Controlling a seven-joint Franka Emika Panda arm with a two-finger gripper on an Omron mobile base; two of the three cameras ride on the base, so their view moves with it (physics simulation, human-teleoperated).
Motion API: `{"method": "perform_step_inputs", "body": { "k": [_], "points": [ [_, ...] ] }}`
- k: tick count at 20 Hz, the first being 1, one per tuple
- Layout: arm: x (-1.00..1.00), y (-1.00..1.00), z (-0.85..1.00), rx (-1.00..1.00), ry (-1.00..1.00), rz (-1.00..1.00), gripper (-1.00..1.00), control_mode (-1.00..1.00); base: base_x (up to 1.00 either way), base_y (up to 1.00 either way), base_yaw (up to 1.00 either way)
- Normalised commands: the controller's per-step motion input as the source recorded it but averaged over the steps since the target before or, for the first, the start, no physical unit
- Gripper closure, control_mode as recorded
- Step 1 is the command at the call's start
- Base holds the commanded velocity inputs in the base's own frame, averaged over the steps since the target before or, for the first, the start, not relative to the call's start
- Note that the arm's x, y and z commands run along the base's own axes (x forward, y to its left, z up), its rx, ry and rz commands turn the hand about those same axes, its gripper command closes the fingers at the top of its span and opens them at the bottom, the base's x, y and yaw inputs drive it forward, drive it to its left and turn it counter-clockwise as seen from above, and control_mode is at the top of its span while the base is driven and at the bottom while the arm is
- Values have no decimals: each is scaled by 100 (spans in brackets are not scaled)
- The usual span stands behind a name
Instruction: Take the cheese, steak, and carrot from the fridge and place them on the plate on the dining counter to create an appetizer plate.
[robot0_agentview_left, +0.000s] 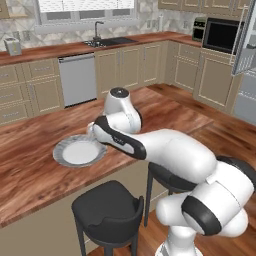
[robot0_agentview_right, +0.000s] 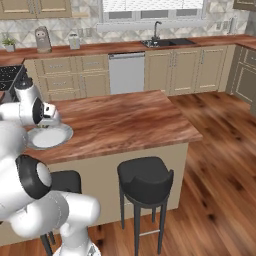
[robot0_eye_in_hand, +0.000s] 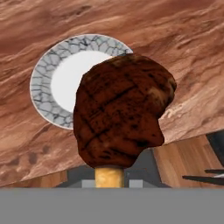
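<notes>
Steak (robot0_eye_in_hand: 122, 109), dark brown-red grilled slab, clamped in closed hand above glossy reddish wood-grain dining counter (robot0_eye_in_hand: 183, 39) w/ round grey-rimmed plate (robot0_eye_in_hand: 43, 85) just beyond; risk: release short of plate centre, so slab lands on rim or counter.

Both base views sit behind the arm, left and right, looking forward and down over the worktop (robot0_agentview_left: 30, 170) — each takes in the plate (robot0_agentview_left: 79, 151) and the far sink wall. The hand view looks down close — the steak (robot0_eye_in_hand: 120, 109) is nearest, with the plate beyond it.
</notes>
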Motion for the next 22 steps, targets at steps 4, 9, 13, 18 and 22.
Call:
{"method": "perform_step_inputs", "body": {
  "k": [4,9,13,18,22],
  "points": [
    [16,26,-33,0,28,0,100,-100,0,0,0],
    [31,21,-40,0,21,0,100,-100,0,0,0],
    [32,10,-39,0,12,0,100,-100,0,0,0],
    [42,24,-39,0,8,0,100,-100,0,0,0],
    [46,42,-43,-2,3,0,100,-100,0,0,0]
  ]
}}
